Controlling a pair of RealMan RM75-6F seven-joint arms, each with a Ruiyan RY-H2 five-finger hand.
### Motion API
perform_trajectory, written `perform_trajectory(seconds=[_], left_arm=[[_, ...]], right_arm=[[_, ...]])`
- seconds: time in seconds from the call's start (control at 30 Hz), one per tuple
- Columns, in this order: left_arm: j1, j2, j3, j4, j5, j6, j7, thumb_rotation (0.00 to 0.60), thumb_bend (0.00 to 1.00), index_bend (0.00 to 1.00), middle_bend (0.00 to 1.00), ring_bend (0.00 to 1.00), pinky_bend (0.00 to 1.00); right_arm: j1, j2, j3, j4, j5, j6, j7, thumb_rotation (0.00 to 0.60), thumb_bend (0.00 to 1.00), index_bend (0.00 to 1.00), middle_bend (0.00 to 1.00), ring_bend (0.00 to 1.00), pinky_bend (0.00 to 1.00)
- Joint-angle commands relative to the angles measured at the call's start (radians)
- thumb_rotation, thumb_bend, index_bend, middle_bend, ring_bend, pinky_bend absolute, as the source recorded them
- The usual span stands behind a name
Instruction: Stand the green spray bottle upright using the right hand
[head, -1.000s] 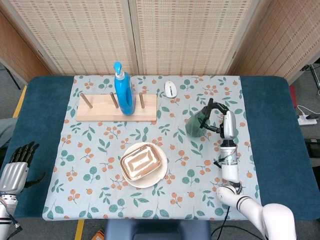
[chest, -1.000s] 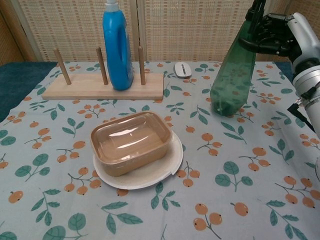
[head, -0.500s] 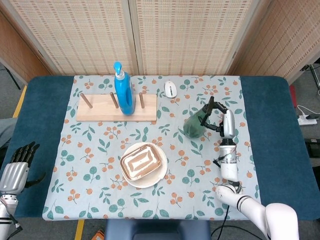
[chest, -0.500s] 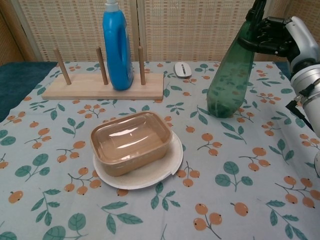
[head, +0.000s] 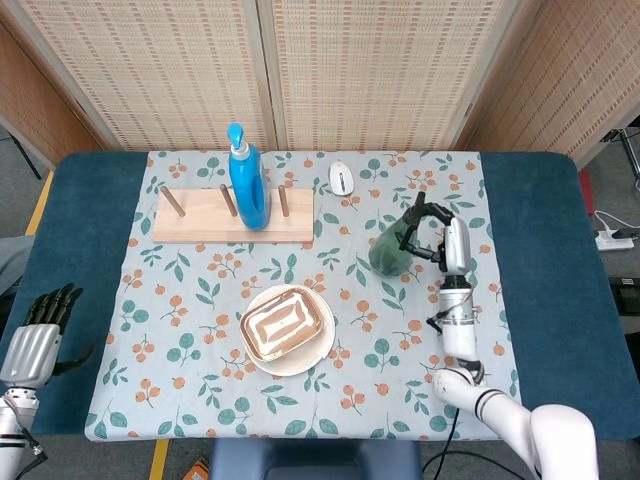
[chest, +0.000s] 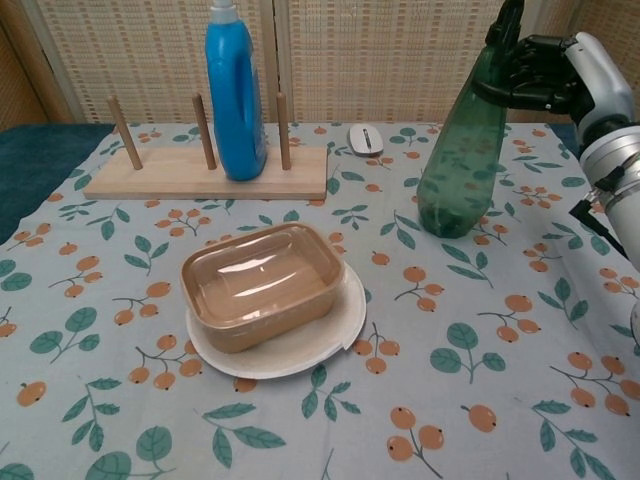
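Woven screens stand behind a table with a leafy cloth (chest: 520, 400); the see-through green spray bottle (chest: 462, 165) leans a little, its bottom on the cloth's right side; the right hand (chest: 548, 72) holds its top; the left hand (head: 35, 335) hangs apart, fingers straight, holding nothing.

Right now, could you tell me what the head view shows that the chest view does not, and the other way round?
Only the head view shows the left hand, holding nothing at the table's near left edge. Only the chest view shows, from the side, that the green spray bottle leans slightly, its base at the cloth. Both show the right hand gripping the bottle's top, the blue bottle in the wooden rack, the white mouse, and the lidded container on its plate.
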Motion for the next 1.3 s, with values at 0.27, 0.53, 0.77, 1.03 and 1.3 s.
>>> perform_trajectory(seconds=[0.27,0.53,0.77,1.03,1.3], left_arm=[[-0.001,-0.001,0.0,0.004,-0.001,-0.002,-0.006,0.6,0.24,0.0,0.0,0.0,0.0],[-0.001,-0.002,0.0,0.003,0.0,0.001,-0.004,0.6,0.24,0.0,0.0,0.0,0.0],[-0.001,-0.003,0.0,0.004,-0.002,0.001,-0.003,0.6,0.24,0.0,0.0,0.0,0.0],[-0.001,-0.003,0.002,0.005,0.0,0.001,-0.001,0.6,0.24,0.0,0.0,0.0,0.0],[0.0,-0.004,0.003,0.002,0.001,0.005,0.005,0.6,0.24,0.0,0.0,0.0,0.0]], right_arm=[[-0.007,0.033,-0.022,-0.046,-0.012,-0.038,0.002,0.6,0.0,0.35,0.44,0.15,0.14],[-0.018,0.059,-0.031,-0.083,-0.011,-0.059,-0.018,0.6,0.0,0.21,0.35,0.07,0.07],[-0.031,0.086,-0.045,-0.114,-0.012,-0.081,-0.033,0.6,0.0,0.09,0.28,0.01,0.04],[-0.06,0.133,-0.069,-0.171,-0.018,-0.089,-0.079,0.6,0.0,0.0,0.18,0.0,0.0],[-0.172,0.425,-0.177,-0.532,-0.025,-0.144,-0.343,0.6,0.0,0.0,0.1,0.0,0.0]])
